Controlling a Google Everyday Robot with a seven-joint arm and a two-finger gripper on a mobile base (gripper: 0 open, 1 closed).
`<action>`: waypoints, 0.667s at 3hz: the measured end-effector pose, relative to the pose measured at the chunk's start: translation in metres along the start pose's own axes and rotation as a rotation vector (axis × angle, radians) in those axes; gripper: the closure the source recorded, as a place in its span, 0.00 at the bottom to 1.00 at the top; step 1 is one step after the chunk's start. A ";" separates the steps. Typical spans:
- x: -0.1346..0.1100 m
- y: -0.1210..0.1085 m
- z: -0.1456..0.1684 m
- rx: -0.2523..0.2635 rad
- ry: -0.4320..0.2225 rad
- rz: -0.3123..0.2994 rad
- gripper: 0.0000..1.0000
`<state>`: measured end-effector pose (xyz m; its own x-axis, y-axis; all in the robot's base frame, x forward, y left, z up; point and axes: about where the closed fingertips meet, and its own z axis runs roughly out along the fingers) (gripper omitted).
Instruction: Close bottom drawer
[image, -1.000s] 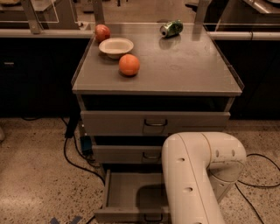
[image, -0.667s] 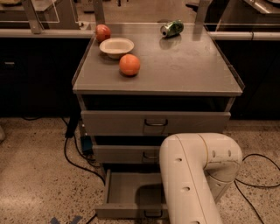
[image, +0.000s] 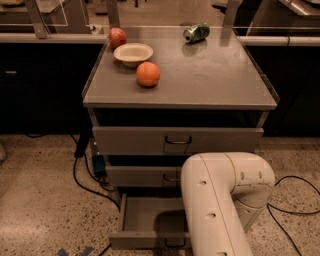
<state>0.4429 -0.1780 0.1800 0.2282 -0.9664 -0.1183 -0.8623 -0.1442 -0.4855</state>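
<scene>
Grey bottom drawer (image: 145, 220) is pulled out; the arm (image: 215, 200) is lowered before it, likely for pushing, with the gripper hidden beneath, state unknown.

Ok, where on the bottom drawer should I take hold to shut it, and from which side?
Take the loop handle at the middle of the flat front of the bottom drawer, coming from the camera's side: the tray stands pulled out toward us, and a centred hold should slide it in straight. The gripper is not in view, probably below the white arm.
</scene>
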 end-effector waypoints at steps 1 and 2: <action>0.013 0.001 0.002 0.071 -0.047 0.011 1.00; 0.034 -0.006 0.006 0.178 -0.103 0.013 1.00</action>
<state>0.4587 -0.2091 0.1733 0.2701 -0.9399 -0.2089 -0.7739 -0.0828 -0.6279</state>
